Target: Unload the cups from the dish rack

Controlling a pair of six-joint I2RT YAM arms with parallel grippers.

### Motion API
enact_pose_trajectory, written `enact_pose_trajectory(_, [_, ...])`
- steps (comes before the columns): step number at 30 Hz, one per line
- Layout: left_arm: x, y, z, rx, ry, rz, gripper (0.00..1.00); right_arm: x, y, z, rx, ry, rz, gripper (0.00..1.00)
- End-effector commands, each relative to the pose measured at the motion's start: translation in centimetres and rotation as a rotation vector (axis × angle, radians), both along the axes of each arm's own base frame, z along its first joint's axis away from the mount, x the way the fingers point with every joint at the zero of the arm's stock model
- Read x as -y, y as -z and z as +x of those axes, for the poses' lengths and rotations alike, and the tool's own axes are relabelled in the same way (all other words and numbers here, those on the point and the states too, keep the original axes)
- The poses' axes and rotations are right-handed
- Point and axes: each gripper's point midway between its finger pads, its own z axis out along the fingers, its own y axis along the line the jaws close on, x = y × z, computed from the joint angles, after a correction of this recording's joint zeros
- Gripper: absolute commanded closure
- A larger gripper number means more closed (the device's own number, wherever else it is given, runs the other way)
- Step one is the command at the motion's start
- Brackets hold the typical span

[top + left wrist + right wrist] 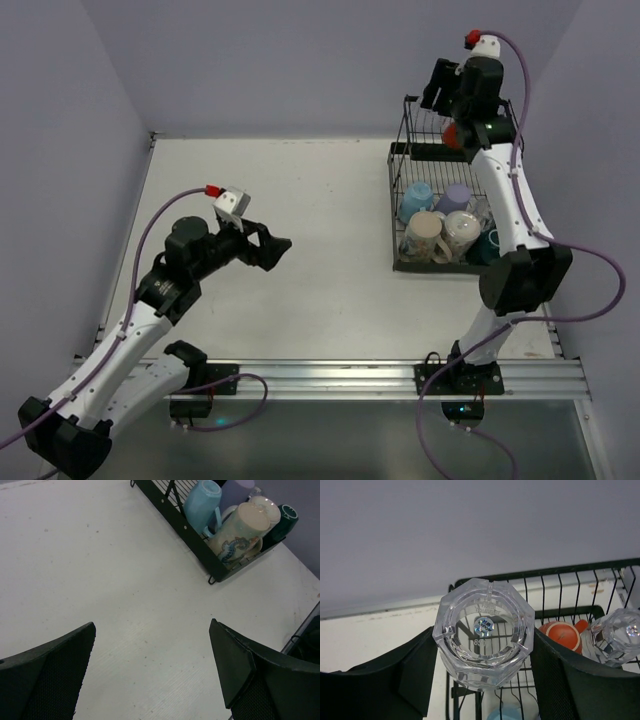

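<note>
Clear glass [484,630] grasped between my right fingers [570,680] above the dish rack [192,545] at the table's [300,190] far right corner, my left fingers [55,665] spread wide over its left half

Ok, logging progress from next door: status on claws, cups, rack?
Left claw open, empty, over table. Right claw shut on clear glass at dish rack top. Other cups still racked. No obstruction seen.
</note>
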Motion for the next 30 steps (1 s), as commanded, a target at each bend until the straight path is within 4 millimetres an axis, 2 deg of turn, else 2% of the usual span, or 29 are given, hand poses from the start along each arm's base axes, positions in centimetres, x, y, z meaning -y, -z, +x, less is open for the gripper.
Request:
enact_pose_trajectory(1, [1.9, -5.6, -0.4, 0.069, 0.078, -0.137, 0.00, -0.4, -11.6, -4.6, 0.306, -0.044, 0.064, 0.87])
enact_pose_trajectory(2, [2.5, -6.2, -0.8, 0.054, 0.106, -0.178, 0.00, -1.3, -11.7, -5.4, 0.310, -0.086, 0.108, 0.87])
enact_pose_trajectory(3, [3.0, -7.2, -0.8, 0.078, 0.128, -0.213, 0.00, -1.9, -12.6, -6.4, 0.352, -0.120, 0.142, 0.87])
enact_pose_trajectory(4, [3.4, -8.0, -0.9, 0.087, 0.148, -0.246, 0.00, -2.3, -11.9, -8.4, 0.351, -0.146, 0.174, 0.87])
enact_pose_trajectory(5, [4.3, -9.1, -1.1, 0.088, 0.198, -0.304, 0.00, -4.0, -11.7, -9.7, 0.351, -0.219, 0.259, 0.87])
enact_pose_trajectory(6, [4.8, -9.4, -1.3, 0.082, 0.222, -0.329, 0.00, -4.9, -9.3, -10.3, 0.337, -0.258, 0.310, 0.88])
enact_pose_trajectory(7, [5.2, -9.9, -1.5, 0.080, 0.250, -0.362, 0.00, -5.7, -10.7, -13.1, 0.382, -0.311, 0.359, 0.88])
enact_pose_trajectory(8, [6.1, -10.6, -1.8, 0.067, 0.303, -0.421, 0.03, -6.8, -10.6, -14.3, 0.388, -0.353, 0.445, 0.88])
enact_pose_trajectory(9, [6.5, -10.9, -2.1, 0.057, 0.332, -0.449, 0.07, -8.0, -11.3, -15.8, 0.428, -0.429, 0.491, 0.89])
enact_pose_trajectory(10, [6.9, -11.4, -2.4, 0.052, 0.365, -0.480, 0.11, -8.9, -8.5, -16.4, 0.375, -0.454, 0.531, 0.89])
enact_pose_trajectory(11, [7.6, -12.1, -2.9, 0.042, 0.419, -0.536, 0.14, -10.0, -9.0, -18.5, 0.384, -0.506, 0.597, 0.89])
enact_pose_trajectory(12, [8.0, -12.3, -3.2, 0.033, 0.444, -0.558, 0.16, -10.9, -9.5, -19.6, 0.408, -0.554, 0.629, 0.89])
enact_pose_trajectory(13, [8.3, -12.6, -3.4, 0.029, 0.458, -0.580, 0.17, -12.3, -7.1, -20.6, 0.357, -0.601, 0.658, 0.89])
enact_pose_trajectory(15, [9.4, -13.4, -3.9, 0.025, 0.502, -0.626, 0.20, -13.0, -7.9, -22.9, 0.390, -0.656, 0.734, 0.89])
enact_pose_trajectory(16, [9.7, -13.7, -4.0, 0.029, 0.502, -0.645, 0.20, -13.8, -6.2, -23.6, 0.361, -0.676, 0.765, 0.89])
enact_pose_trajectory(18, [10.8, -14.4, -4.7, 0.035, 0.546, -0.685, 0.22, -14.2, -6.8, -25.1, 0.378, -0.716, 0.823, 0.89])
enact_pose_trajectory(19, [11.1, -14.7, -4.9, 0.042, 0.556, -0.699, 0.23, -14.6, -5.8, -25.4, 0.358, -0.723, 0.841, 0.89])
enact_pose_trajectory(23, [12.7, -14.5, -4.3, 0.040, 0.555, -0.716, 0.33, -16.4, -5.3, -27.3, 0.322, -0.819, 0.907, 0.88])
enact_pose_trajectory(30, [13.8, -13.7, -3.3, 0.023, 0.545, -0.715, 0.35, -16.7, -3.5, -26.9, 0.293, -0.805, 0.952, 0.88])
